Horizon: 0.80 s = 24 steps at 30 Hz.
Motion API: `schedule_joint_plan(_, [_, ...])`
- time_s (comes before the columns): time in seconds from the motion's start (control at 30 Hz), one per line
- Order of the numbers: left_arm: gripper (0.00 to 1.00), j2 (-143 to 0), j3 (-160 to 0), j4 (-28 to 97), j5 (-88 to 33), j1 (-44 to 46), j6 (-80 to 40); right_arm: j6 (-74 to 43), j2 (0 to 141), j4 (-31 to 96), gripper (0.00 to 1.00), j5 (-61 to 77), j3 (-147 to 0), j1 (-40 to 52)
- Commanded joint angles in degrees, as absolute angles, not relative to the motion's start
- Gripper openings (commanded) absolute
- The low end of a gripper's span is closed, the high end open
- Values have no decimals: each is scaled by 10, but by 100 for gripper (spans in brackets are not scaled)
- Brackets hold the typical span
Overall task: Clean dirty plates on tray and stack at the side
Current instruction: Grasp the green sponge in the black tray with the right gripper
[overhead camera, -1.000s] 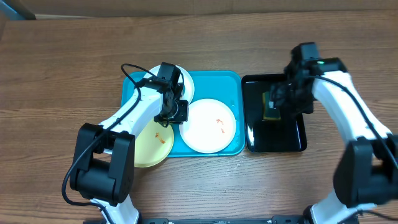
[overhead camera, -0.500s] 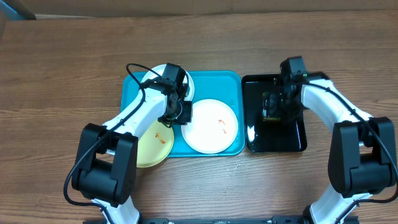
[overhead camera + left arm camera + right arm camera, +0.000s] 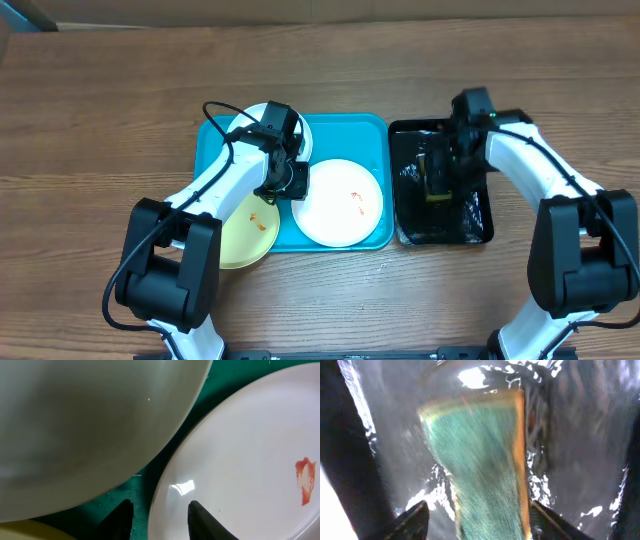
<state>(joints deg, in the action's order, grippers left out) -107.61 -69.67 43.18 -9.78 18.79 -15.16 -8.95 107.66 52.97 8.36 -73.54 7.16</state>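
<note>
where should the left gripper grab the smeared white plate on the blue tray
Pinch the white plate by its left rim, coming down from above, one finger each side. It lies flat in the tray, so only that thin lip is pinchable, and the left gripper hangs open astride it.

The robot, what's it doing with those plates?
It's getting ready to wash up. The left end effector is open around the rim of a smeared white plate in the blue tray. The right end effector is down in the wet black tray with a green sponge between its fingers; whether it grips it is unclear.
</note>
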Motion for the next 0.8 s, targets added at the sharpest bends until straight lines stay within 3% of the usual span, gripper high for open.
schedule_joint_plan(0.0, [39,-1083,-692,430,-94,193,-154,-88,1075,515,68,69,-750,71])
schedule_joint_plan(0.3, [39,-1083,-692,430,-95,193,-154,-90,1075,394,62,67,-673,71])
schedule_joint_plan(0.33, [39,-1083,-692,430,-94,193,-154,-90,1075,386,52,67,-666,71])
schedule_joint_plan(0.37, [40,-1083,-692,430,-95,193,-154,-90,1075,378,33,67,-660,71])
schedule_joint_plan(0.4, [41,-1083,-692,430,-94,193,-154,-90,1075,374,19,67,-657,71])
schedule_joint_plan(0.43, [42,-1083,-692,430,-95,193,-154,-90,1075,364,13,67,-656,71])
schedule_joint_plan(0.47, [42,-1083,-692,430,-94,193,-154,-90,1075,362,15,69,-658,71])
schedule_joint_plan(0.5, [42,-1083,-692,430,-94,193,-154,-90,1074,367,27,76,-667,71])
schedule_joint_plan(0.6, [42,-1083,-691,430,-94,193,-154,-90,1074,419,43,89,-708,71])
schedule_joint_plan(0.77, [42,-1083,-691,433,-95,193,-155,-90,1075,489,53,84,-723,71])
